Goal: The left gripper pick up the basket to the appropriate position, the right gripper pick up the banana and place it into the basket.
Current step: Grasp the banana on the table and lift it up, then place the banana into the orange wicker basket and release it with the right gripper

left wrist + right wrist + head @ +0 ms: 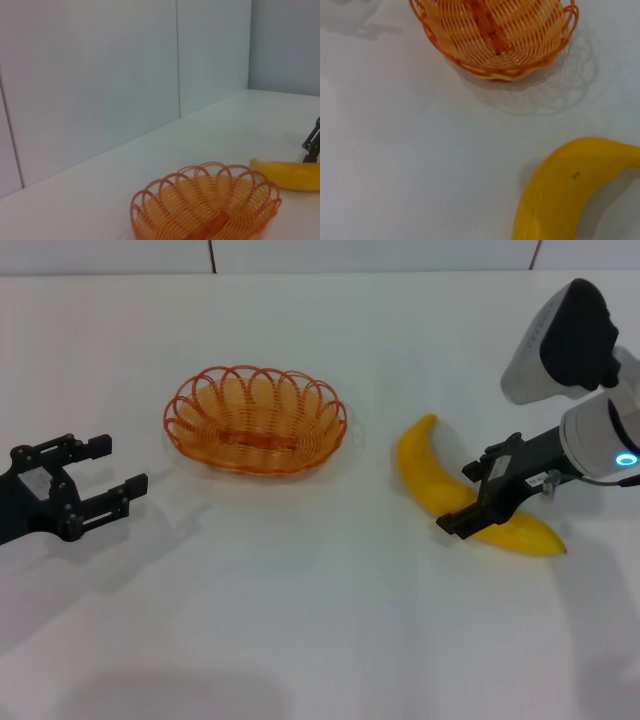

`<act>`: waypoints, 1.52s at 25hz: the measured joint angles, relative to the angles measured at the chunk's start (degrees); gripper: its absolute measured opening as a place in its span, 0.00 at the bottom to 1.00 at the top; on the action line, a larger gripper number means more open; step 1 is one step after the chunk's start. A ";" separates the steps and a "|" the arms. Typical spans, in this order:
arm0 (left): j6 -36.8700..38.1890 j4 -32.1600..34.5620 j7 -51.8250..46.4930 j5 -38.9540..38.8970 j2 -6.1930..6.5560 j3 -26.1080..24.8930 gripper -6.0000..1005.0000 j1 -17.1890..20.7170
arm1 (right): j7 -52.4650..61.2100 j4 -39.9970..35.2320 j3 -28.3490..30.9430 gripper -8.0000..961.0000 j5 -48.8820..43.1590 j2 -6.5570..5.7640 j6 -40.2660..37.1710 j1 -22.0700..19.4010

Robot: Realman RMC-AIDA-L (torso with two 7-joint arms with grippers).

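The right gripper (pixel 478 502) is open around the banana (pixel 428 465). The left gripper (pixel 108 472) waits spread wide, left of the basket (pixel 255 421).

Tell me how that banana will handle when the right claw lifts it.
The banana looks smooth and glossy, so it may slip between the fingers. Its curved shape could make it pivot or rock. The right gripper sits past its middle, toward one end, so the longer end might sag.
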 joint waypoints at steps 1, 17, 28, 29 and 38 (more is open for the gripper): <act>0.00 0.00 0.00 0.00 0.00 0.00 0.69 0.00 | 0.00 0.17 0.00 0.91 0.00 0.00 0.03 0.07; 0.01 0.00 0.01 0.01 -0.04 -0.01 0.69 -0.08 | -0.12 -1.51 1.84 0.57 0.71 -0.10 0.16 -0.53; 0.03 0.00 0.04 -0.09 0.01 -0.25 0.69 -0.08 | -3.42 -11.89 0.09 0.51 9.54 0.08 0.60 -2.70; 0.03 0.00 0.06 -0.09 0.01 -0.31 0.69 -0.07 | -3.58 -11.94 -1.19 0.51 10.19 0.10 1.23 -1.96; -0.08 -0.75 0.73 -0.17 -0.24 -0.11 0.69 -0.70 | 0.01 -6.83 -14.15 0.53 11.91 0.26 12.70 7.27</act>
